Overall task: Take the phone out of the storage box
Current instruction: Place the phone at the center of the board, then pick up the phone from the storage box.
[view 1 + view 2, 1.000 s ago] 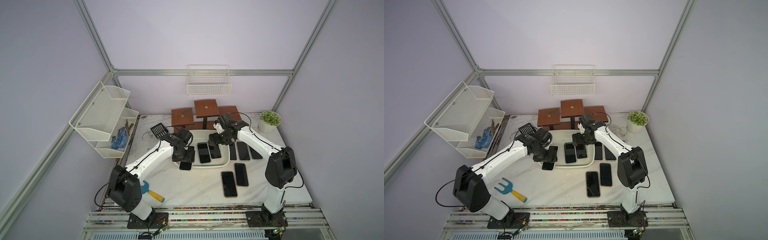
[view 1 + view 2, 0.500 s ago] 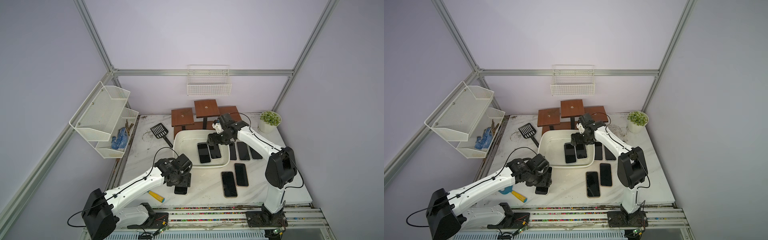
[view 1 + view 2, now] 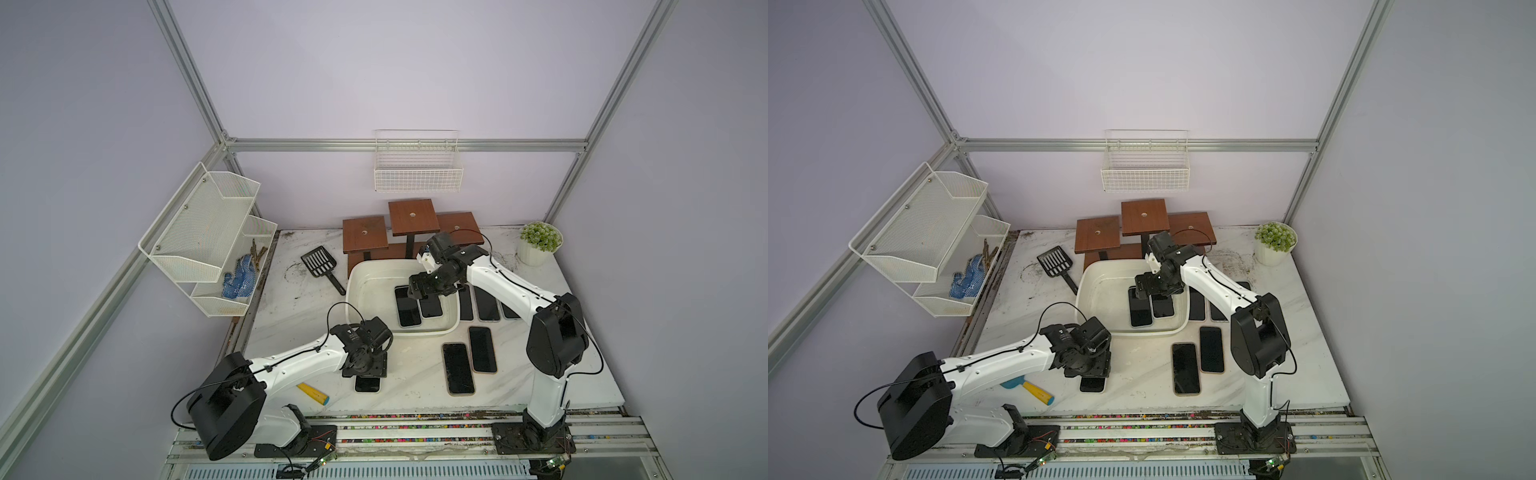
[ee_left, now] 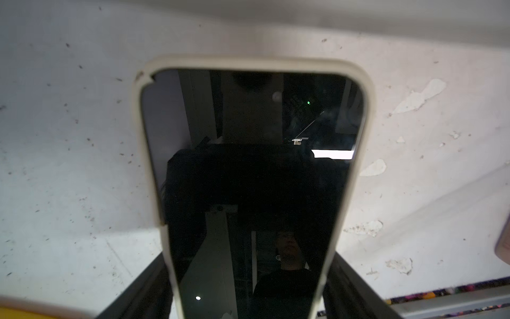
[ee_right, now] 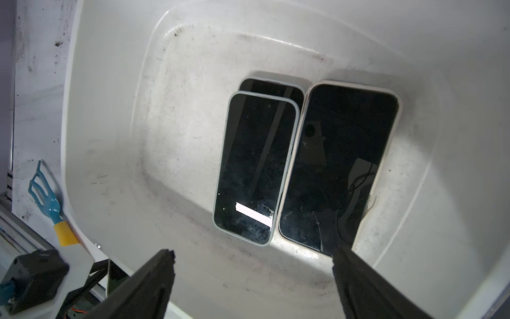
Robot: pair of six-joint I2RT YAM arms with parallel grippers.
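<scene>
- The left claw [image 3: 367,371] is low at the front of the table [image 3: 415,374], outside the box. Its fingers press the two long sides of a white-cased phone [image 4: 254,179].
- The storage box [image 3: 415,331] is in the middle. A blue-edged phone [image 5: 254,171] and a cream-edged phone [image 5: 339,165] lie flat inside, side by side.
- The right claw [image 5: 252,252] hangs over them, wide open and empty. It is the nearer arm. The phones lie just ahead and below, pointing away from it the long way.
</scene>
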